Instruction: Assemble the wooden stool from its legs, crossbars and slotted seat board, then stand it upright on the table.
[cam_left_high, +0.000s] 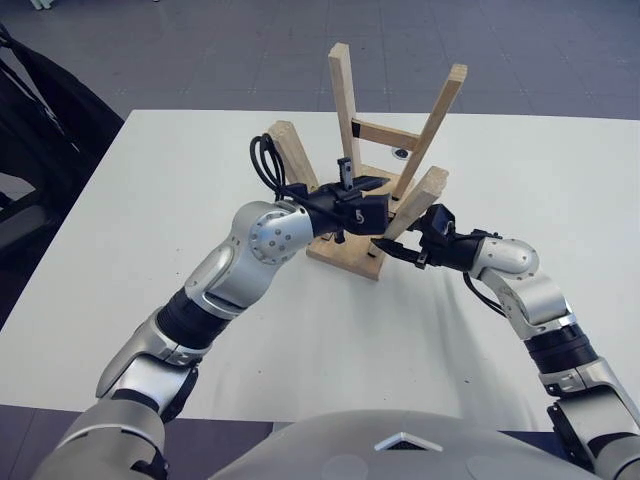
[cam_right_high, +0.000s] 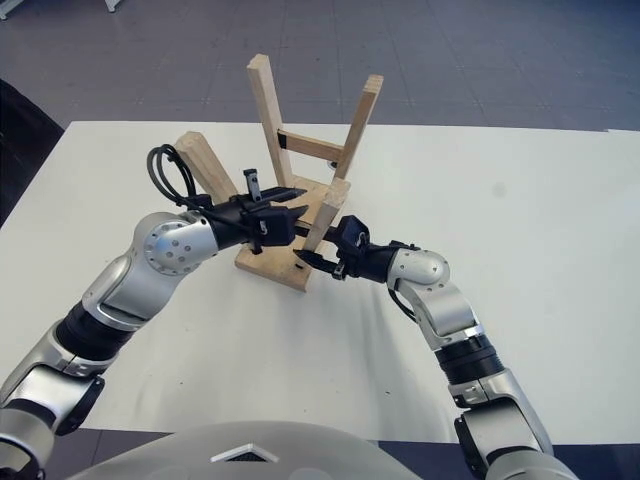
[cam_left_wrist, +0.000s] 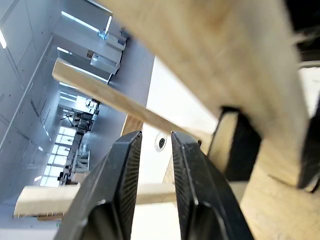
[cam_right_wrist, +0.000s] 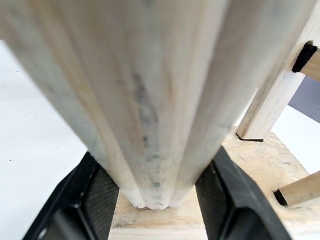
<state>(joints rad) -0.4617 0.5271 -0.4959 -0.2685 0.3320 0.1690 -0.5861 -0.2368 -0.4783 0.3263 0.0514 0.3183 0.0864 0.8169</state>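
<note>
Right tool (cam_right_wrist: 160, 192) pinching near leg (cam_left_high: 418, 200) just above seat board (cam_left_high: 347, 257) | left tool (cam_left_wrist: 154, 142) narrowly spread, empty, over seat board | we fear leg levering loose, tipping inverted stool (cam_left_high: 345, 110) on surface (cam_left_high: 180, 180).

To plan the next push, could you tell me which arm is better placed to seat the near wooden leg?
Right, probably: the right gripper clamps the pale wooden leg just above the slotted wooden seat board; the left gripper holds nothing.
</note>
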